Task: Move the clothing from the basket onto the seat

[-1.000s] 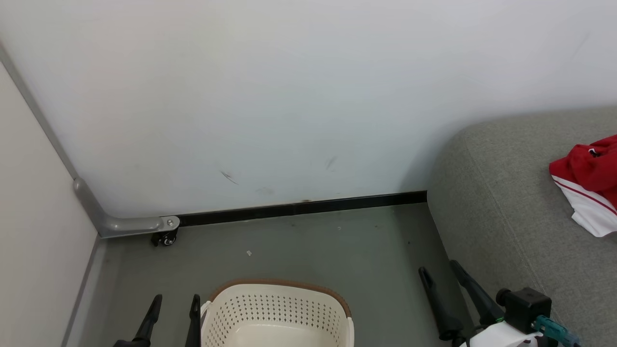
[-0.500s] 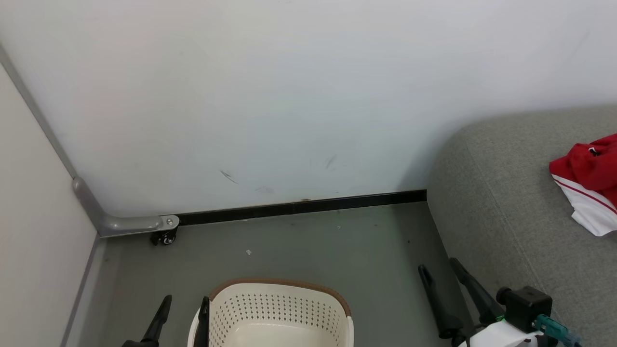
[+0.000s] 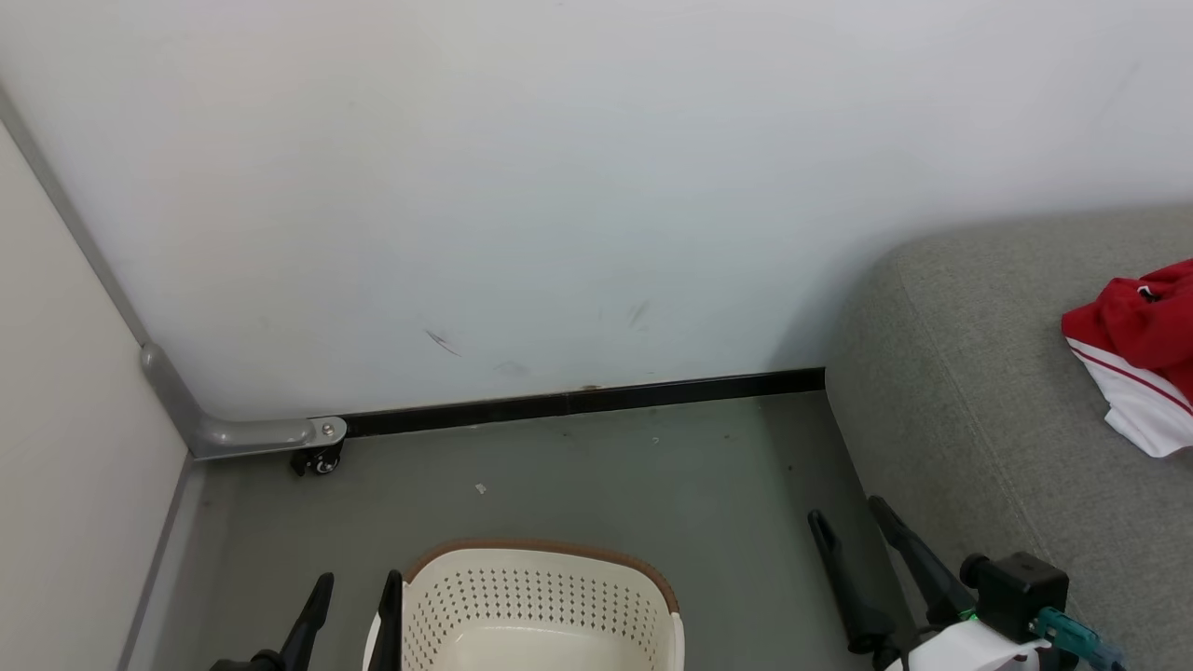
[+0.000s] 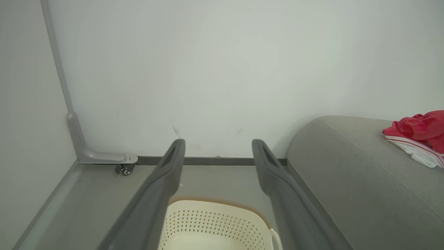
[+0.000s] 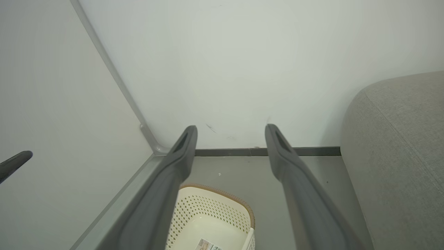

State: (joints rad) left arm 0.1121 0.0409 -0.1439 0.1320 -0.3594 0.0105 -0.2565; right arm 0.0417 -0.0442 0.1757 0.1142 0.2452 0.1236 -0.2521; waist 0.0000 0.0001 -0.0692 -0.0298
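Both grippers are standing wide open, holding nothing: the left gripper (image 3: 359, 596) is hovering at the left rim of the cream laundry basket (image 3: 541, 596), the right gripper (image 3: 847, 511) between basket and grey sofa seat (image 3: 979, 391). Red-and-white clothing (image 3: 1132, 354) is lying far right on the seat, well apart from both.

Inspector: Head camera?
Surveyor: High, facing forward and down at the wall (image 3: 559, 186); basket (image 3: 541, 606) at 6 o'clock, seat (image 3: 979, 373) at 3 o'clock.
Inspector: Wrist cameras?
Surveyor: Each looks along its own fingers, left tool (image 4: 218, 146) and right tool (image 5: 230, 130), toward that wall, basket near at 6 o'clock.
Inspector: Overlap?
Surveyor: All three share basket, skirting (image 3: 578, 403) and seat edge.
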